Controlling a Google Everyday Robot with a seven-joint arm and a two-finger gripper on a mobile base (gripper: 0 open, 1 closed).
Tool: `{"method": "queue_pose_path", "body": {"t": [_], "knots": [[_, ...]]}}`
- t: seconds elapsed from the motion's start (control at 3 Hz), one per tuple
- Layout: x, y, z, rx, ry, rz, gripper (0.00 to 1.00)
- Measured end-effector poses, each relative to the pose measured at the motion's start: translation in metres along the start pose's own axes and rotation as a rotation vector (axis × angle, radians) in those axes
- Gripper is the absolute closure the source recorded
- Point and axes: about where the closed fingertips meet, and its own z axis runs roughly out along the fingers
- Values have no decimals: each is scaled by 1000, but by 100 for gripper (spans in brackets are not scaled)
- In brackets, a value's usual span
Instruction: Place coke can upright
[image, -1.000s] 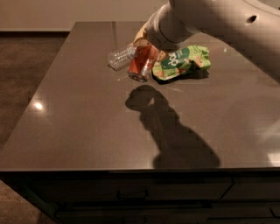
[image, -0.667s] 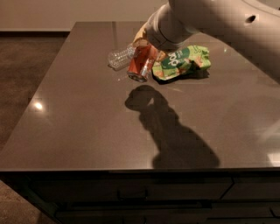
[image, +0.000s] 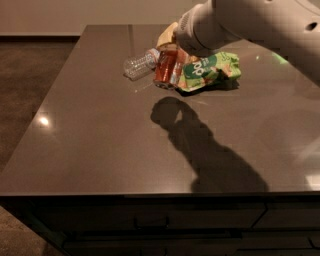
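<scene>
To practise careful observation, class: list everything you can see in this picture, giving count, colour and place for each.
table: one, dark grey-brown, fills most of the view
water bottle: one, clear plastic, lying on its side at the far end, left of the can
coke can: one, red, between bottle and bag
snack bag: one, green, right of the can
yellowish thing: one, behind the can, cannot tell what
arm: one, white, reaching in from upper right
gripper: one, at the can's upper end
</scene>
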Motion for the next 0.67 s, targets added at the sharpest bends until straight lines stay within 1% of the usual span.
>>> {"method": "queue_pose_path", "body": {"t": [0.33, 0.67], "knots": [[-1, 3, -8, 76, 45, -95, 100], [-6, 2, -17, 136, 122, -213, 100]]}}
